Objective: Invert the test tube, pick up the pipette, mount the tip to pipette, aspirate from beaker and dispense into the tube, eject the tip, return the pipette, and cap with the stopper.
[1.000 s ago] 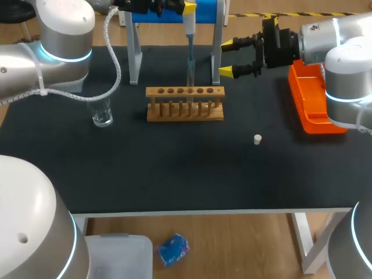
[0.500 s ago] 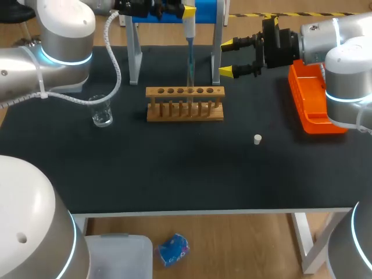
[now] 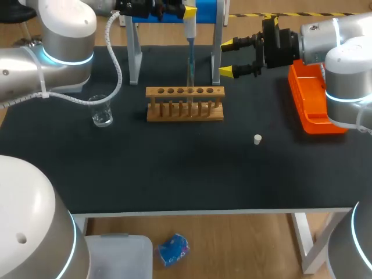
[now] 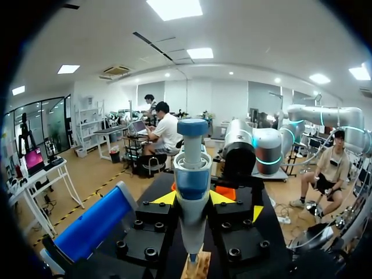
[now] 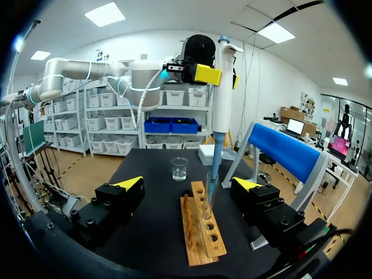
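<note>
The left gripper point(image 4: 193, 197), clamped on the white-and-blue pipette point(image 3: 190, 26), holds it upright above the rack point(image 3: 185, 110). Its slim tip reaches down into the clear tube point(image 5: 207, 200), apparently to dispense. The right gripper point(image 3: 228, 57) hangs spread open beside the rack. The stopper point(image 3: 257, 139) lies on the table, well apart.

Beaker point(image 3: 102, 111) lies left of rack point(image 3: 185, 104); stopper point(image 3: 257, 139) and tray point(image 3: 311, 107) lie right.
</note>
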Controlling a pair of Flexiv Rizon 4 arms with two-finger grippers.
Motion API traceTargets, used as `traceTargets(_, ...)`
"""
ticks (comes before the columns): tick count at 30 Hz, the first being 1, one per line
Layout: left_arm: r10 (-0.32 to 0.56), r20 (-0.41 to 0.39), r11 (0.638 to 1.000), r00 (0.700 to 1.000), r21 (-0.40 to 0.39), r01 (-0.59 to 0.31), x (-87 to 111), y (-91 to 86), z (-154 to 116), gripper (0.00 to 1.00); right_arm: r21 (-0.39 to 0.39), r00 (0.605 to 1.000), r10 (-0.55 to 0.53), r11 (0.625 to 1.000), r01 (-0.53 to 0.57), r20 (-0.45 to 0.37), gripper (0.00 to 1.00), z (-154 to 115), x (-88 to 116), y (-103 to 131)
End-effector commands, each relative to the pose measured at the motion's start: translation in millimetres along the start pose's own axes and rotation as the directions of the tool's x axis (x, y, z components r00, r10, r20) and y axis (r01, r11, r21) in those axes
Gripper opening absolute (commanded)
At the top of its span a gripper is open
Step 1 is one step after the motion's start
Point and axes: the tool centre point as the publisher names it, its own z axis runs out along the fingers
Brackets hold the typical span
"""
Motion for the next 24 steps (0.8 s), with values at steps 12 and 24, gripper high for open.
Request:
traceTargets(12, -0.001, 0.008, 1.000, 1.000, -0.008, 0.001, -0.9, 0.4, 0.3, 0.00, 0.000, 1.000, -0.001, 1.000, 0.001, 0.000, 1.00, 0.1, 0.0, -0.6)
traceTargets(24, -0.001, 0.008, 1.000, 1.000, -0.008, 0.001, -0.9, 0.4, 0.3, 0.00, 0.022, 0.995, -0.098, 0.995, 0.098, 0.022, 1.00, -38.5, -2.5, 54.6)
